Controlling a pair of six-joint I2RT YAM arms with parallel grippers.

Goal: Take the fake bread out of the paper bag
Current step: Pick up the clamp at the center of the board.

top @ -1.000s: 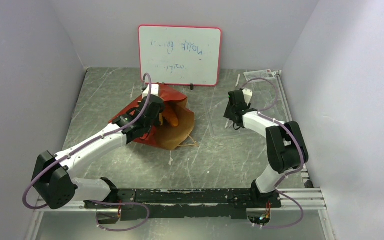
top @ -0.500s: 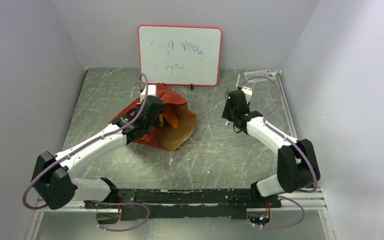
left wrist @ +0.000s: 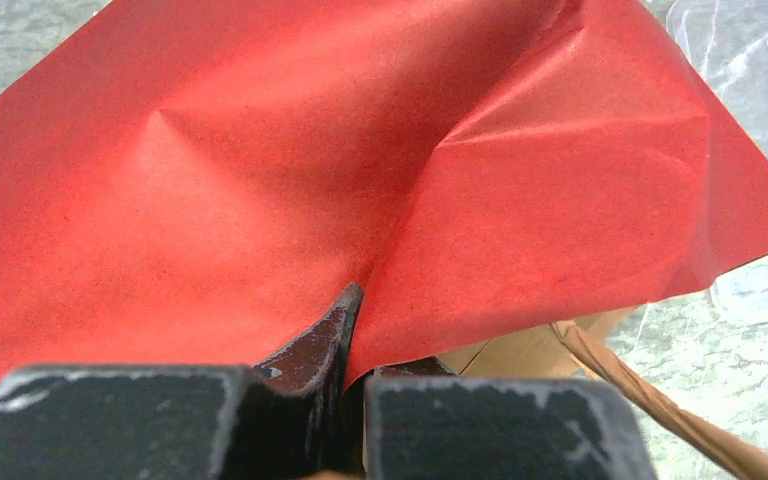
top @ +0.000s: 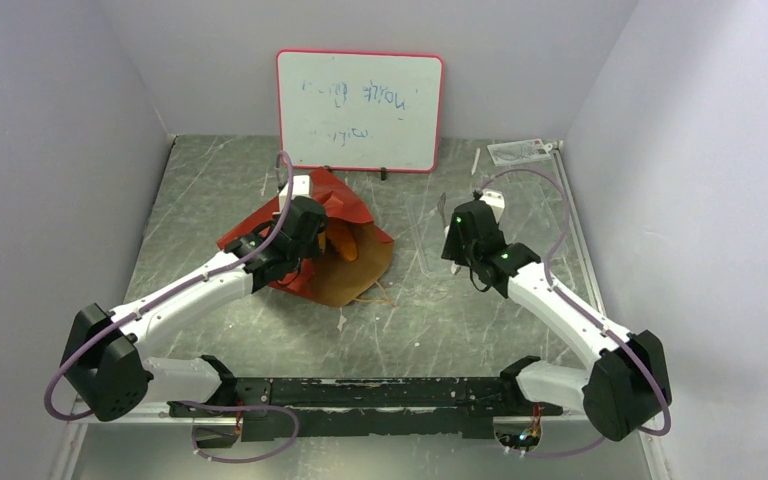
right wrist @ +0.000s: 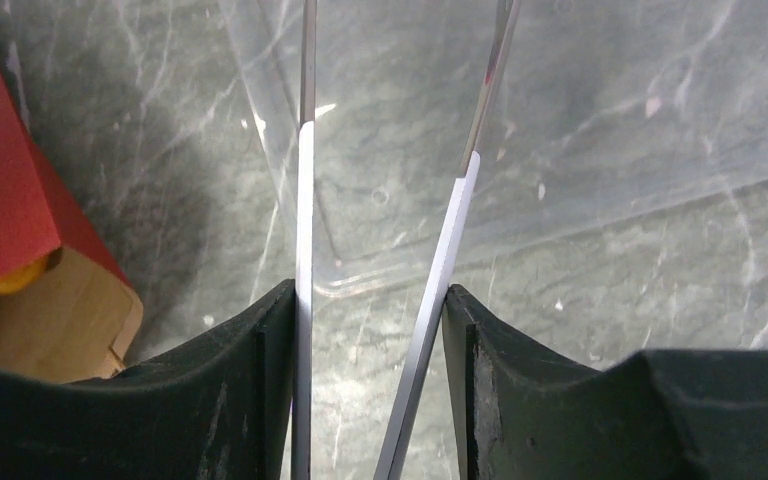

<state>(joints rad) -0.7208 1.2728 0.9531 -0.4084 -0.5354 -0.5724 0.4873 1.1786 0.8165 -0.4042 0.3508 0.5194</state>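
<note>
We saw the paper bag (top: 355, 268) lying on its side toward the far left of the surface (top: 440, 320), just in front of the whiteboard (top: 360, 110) at the far edge. The left end effector (left wrist: 358, 335) was pressed together, pinching a fold of the bag's red paper. An orange piece of the fake bread (top: 344, 240) showed inside the bag's mouth. The right end effector (right wrist: 400, 200) stood partly spread around a pair of tongs, to the right of the bag, over a clear plastic sheet (right wrist: 580, 140).
</note>
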